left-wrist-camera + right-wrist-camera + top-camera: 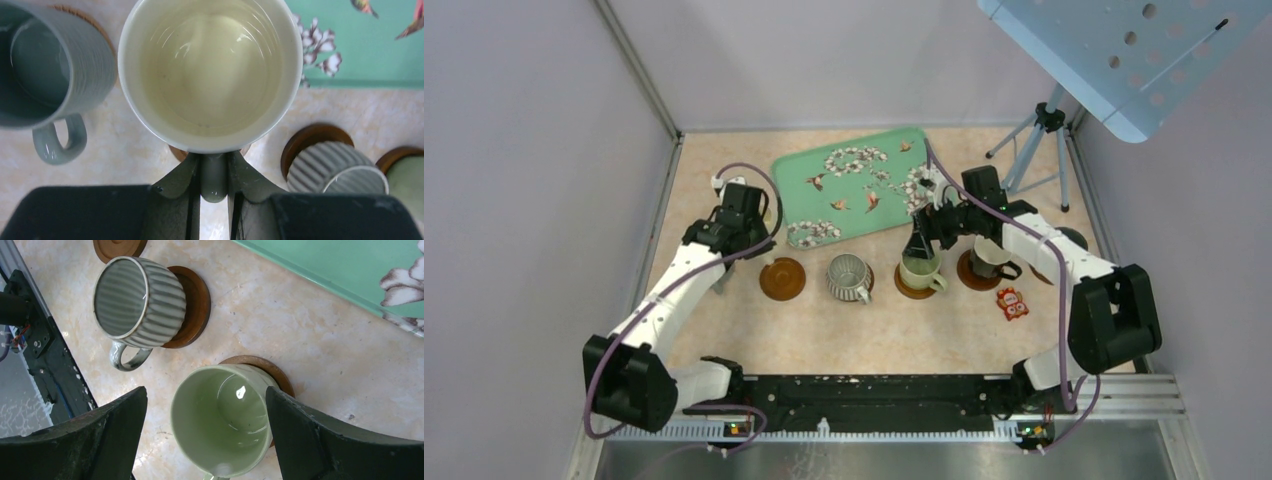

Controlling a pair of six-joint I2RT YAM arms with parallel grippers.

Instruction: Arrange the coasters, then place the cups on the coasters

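My left gripper [214, 158] is shut on the grey-green handle of a cup [210, 75] with a cream inside; a brown coaster edge [177, 152] shows under it. In the top view that gripper [749, 235] hides the cup. A grey cup [45, 65] stands to its left. The ribbed cup [849, 277] sits on a coaster [195, 305], and another coaster [782, 278] beside it is bare. My right gripper [206, 390] is open, its fingers either side of the pale green cup [222, 422] and apart from it; that cup stands on a coaster [277, 375]. A black cup [989, 262] sits on its own coaster.
The green floral tray [854, 185] lies at the back, close behind both grippers. A small red owl trinket [1012, 303] lies in front of the black cup. A tripod [1034, 150] stands at the back right. Walls close in the left and right sides.
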